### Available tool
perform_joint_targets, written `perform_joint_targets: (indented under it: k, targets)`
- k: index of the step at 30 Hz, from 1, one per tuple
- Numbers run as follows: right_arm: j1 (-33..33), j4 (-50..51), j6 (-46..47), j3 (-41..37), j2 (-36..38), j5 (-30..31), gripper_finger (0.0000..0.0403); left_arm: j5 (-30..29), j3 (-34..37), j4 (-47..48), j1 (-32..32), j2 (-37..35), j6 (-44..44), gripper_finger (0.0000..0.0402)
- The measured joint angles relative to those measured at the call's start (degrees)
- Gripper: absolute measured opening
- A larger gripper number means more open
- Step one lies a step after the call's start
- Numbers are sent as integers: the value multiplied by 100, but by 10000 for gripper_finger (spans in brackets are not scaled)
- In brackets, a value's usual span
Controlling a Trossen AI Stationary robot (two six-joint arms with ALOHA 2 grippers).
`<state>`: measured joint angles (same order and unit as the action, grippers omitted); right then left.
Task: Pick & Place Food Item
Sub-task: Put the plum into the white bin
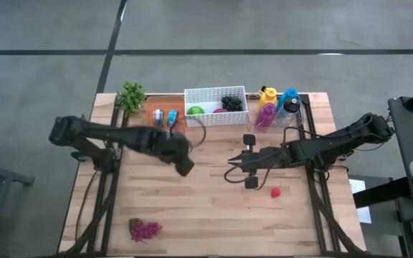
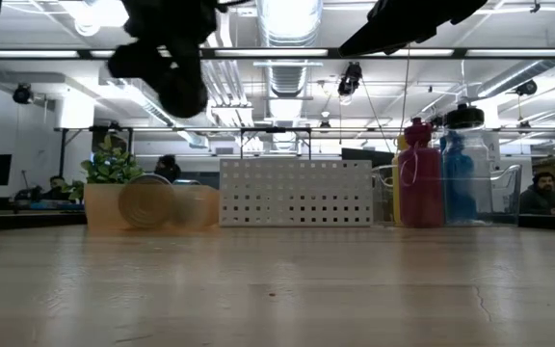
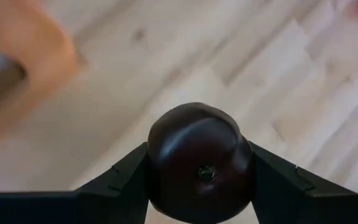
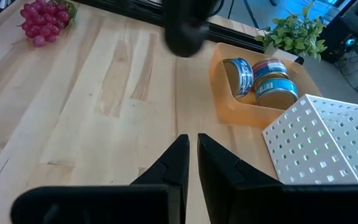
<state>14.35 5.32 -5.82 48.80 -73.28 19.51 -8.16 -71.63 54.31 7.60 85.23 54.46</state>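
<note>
your left gripper (image 3: 201, 177) is closed round a dark, near-black round fruit (image 3: 201, 162), a plum by the look of it, one finger (image 3: 120, 180) pressed to each side; in the high view it hangs over the middle of the bench (image 1: 206, 208), just in front of the orange tray (image 1: 153, 115) of tins (image 4: 263, 81), and in the low view it sits well clear of the wood. your right gripper (image 4: 191, 162) has its fingers all but together and holds nothing; it sits near the bench centre, a little to the right of the left one, with a clear gap between the two. you have open wood across the whole front half: only the bunch of red grapes (image 1: 145, 229) lies near the front left corner and a small red fruit (image 1: 275, 192) lies just in front of the right gripper. the back edge is crowded: a small green plant (image 1: 130, 96) at the back left, the orange tray beside it, then the white perforated basket (image 1: 215, 94) with a green fruit (image 1: 196, 110) and dark grapes (image 1: 231, 102) inside, then a clear bin of coloured bottles (image 1: 277, 106) at the back right. black frame rails (image 1: 106, 193) run along both sides of the bench. the surface is pale wood planks. beyond it, the low view shows an open workspace with ceiling ducts, strip lights and people seated far off at both sides.
</note>
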Motion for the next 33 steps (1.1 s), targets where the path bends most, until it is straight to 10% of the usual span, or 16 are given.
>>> perform_joint_targets:
  k: [17,33]
  targets:
    - [-15,4,286,0,0,263,28,68,-390,-1624,-2863,87,-3089,210]
    - [-11,31,267,0,0,922,28,180,-1169,-3597,-3767,1986,-4199,213]
